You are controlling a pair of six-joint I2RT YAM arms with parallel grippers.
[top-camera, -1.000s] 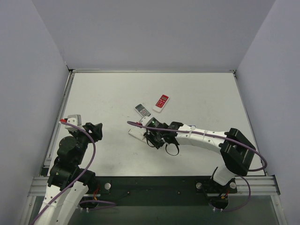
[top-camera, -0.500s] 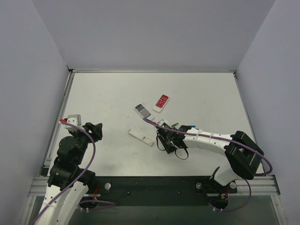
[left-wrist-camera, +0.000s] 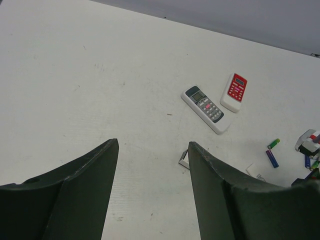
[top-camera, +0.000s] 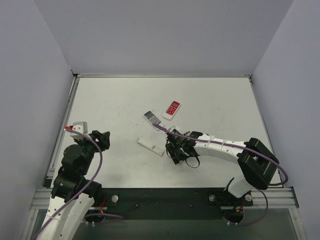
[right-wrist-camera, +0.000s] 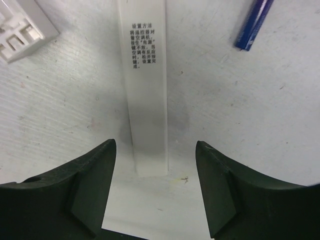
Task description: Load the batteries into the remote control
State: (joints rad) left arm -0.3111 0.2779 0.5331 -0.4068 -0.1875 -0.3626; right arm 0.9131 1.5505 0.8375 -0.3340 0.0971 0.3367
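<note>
**A:** Where are the batteries (left-wrist-camera: 270,158)?

**B:** Loose on the bench (top-camera: 110,100), close by the right arm (top-camera: 220,146). From the left wrist, a green battery (left-wrist-camera: 273,144) lies just beside a blue one, with more at the picture's edge. They are past the grey-buttoned remote (left-wrist-camera: 206,109) and the red-faced remote (left-wrist-camera: 235,92), which lie side by side.

**A:** And the right jaws?

**B:** Apart and low over the bench, one finger (right-wrist-camera: 75,195) on each side of a narrow white strip (right-wrist-camera: 146,90) printed with Chinese text. I cannot tell whether they touch it. A blue battery (right-wrist-camera: 254,24) lies beyond, apart from the strip. A ribbed white piece (right-wrist-camera: 20,25) shows in the far corner.

**A:** The left jaws?

**B:** Also apart, holding nothing, above bare bench well away from the remotes. The left arm (top-camera: 80,155) is folded at the near left edge
</note>
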